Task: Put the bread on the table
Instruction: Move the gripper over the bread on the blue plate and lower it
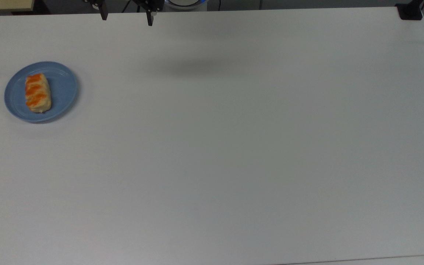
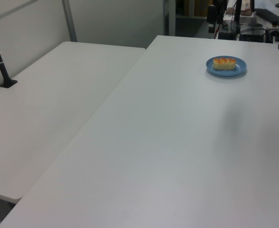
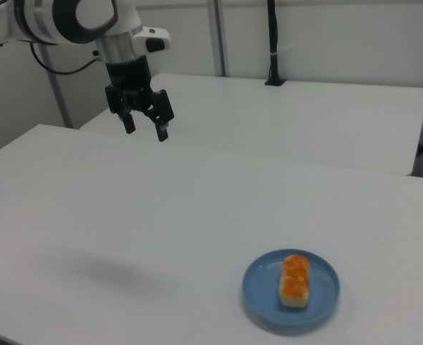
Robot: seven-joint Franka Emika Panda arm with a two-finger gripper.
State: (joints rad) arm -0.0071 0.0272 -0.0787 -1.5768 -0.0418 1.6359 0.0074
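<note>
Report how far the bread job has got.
Nothing is done yet: the bread lies on the blue plate, not on the table. In hand: the gripper hangs open and empty, high above the table, far from the plate. Left: reach, grasp, lift, set the bread down.

Gripper (image 3: 146, 130) aloft; fingers apart, pointing down

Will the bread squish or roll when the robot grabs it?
The bread looks soft and puffy, so it would probably squish under a hard squeeze. It lies long and flat on the blue plate, so it likely won't roll. It's small, probably light.
</note>
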